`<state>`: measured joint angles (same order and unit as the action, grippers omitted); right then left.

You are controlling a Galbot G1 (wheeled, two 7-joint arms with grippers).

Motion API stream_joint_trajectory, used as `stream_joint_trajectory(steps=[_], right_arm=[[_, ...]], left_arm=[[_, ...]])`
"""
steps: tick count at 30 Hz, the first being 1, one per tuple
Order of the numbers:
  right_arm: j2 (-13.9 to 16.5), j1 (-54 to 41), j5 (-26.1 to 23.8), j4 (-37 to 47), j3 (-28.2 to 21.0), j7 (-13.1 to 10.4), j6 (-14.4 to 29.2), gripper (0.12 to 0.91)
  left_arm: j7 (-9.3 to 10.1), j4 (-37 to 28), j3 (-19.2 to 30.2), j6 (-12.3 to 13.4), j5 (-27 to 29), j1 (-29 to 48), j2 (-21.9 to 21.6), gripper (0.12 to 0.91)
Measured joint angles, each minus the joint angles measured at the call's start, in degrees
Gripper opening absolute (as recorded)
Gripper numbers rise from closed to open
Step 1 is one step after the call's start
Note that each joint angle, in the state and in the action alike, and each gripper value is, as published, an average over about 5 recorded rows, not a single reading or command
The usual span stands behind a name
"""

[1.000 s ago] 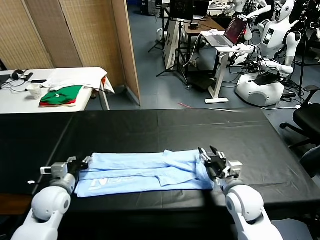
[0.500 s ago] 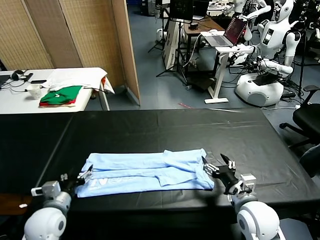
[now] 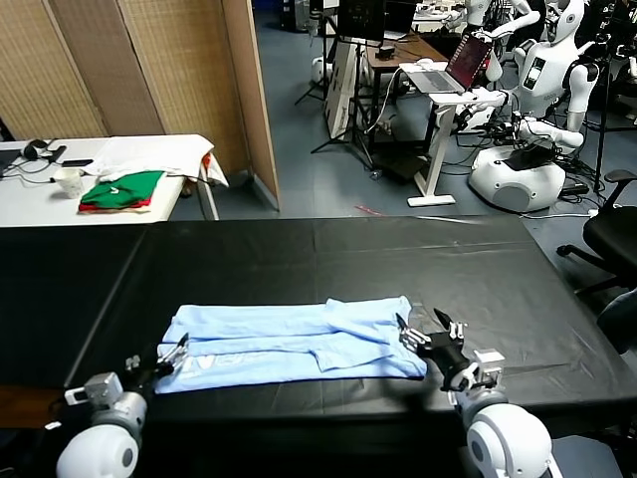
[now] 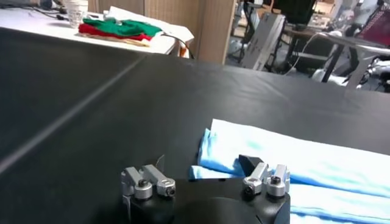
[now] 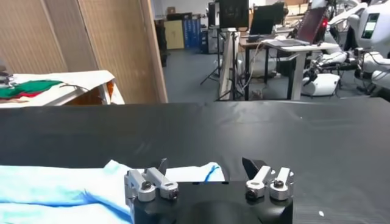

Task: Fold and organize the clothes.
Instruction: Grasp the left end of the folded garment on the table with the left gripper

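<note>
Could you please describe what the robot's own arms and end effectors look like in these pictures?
Both arms end in rounded, glossy white shells. The left end effector and right end effector each have a black body carrying two silver metal finger brackets with round screw heads, tipped by dark, pointed fingertips. A small silver-grey block sits beside each wrist. No loose cables are visible.

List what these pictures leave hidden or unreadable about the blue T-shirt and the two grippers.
- T-shirt: white lettering, head view, too small and skewed to read.
- T-shirt's far end: left wrist view, cut off by the frame edge.
- Left gripper, right gripper: wrist views, their own housings hide the cloth directly beneath.
</note>
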<state>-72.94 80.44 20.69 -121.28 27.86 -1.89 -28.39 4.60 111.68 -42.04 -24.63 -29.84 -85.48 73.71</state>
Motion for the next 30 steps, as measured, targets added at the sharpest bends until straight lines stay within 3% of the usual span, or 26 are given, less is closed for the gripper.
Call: stream_joint_trajectory(steps=[4, 9, 12, 19, 24, 30], right_arm=[[-0.46, -0.15, -0.27, 0.32, -0.28, 0.01, 0.07, 0.907], [-0.63, -0.47, -0.57, 0.91, -0.33, 0.11, 0.25, 0.907], [-0.82, -0.62, -0.87, 1.15, -0.39, 0.21, 0.33, 0.907], [-0.93, -0.74, -1.01, 1.30, -0.14, 0.28, 0.37, 0.907], [-0.92, -0.70, -0.98, 1.31, 0.38, 0.26, 0.41, 0.907], [-1.34, -0.44, -0.93, 1.33, 0.48, 0.14, 0.42, 0.907]], left_arm=[[-0.18, 0.13, 0.12, 0.39, 0.65, -0.51, 0.71, 0.627], [-0.56, 0.29, 0.51, 0.55, 0.94, -0.75, 1.86, 0.335], [-0.89, 0.28, 0.80, 0.43, 0.59, -0.57, 2.48, 0.222], [-1.63, -0.27, 1.57, 0.12, 3.81, 0.23, 2.39, 0.171], [-2.01, -0.46, 0.92, 1.53, 11.31, -0.36, 0.11, 0.171], [-1.79, -0.83, -2.23, 4.05, 20.96, -2.49, -5.94, 0.171]])
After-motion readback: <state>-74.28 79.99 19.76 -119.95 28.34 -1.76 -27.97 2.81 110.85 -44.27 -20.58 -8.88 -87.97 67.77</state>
